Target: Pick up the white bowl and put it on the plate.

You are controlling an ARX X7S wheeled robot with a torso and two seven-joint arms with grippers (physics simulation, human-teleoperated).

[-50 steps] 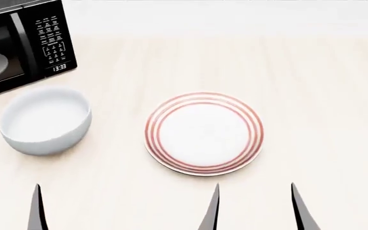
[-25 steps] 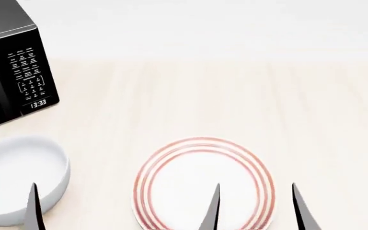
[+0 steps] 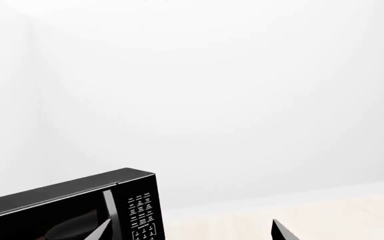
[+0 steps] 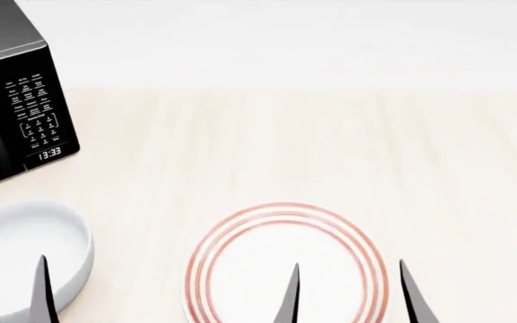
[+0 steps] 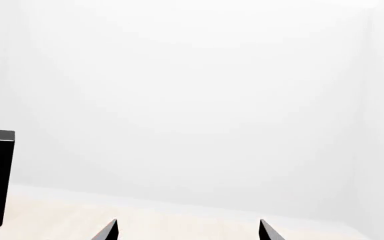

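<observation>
The bowl [image 4: 21, 259] sits on the tabletop [image 4: 330, 148] just ahead of the left hand [image 3: 188, 231], and looks empty. The plate [image 4: 285, 266] lies bare under the right hand [image 4: 349, 296], well apart from the bowl. Both hands are spread wide, holding nothing. Only the head view shows bowl and plate; the wrist views show the microwave [image 3: 78, 207], pale wood and a plain white wall [image 5: 192, 100].
</observation>
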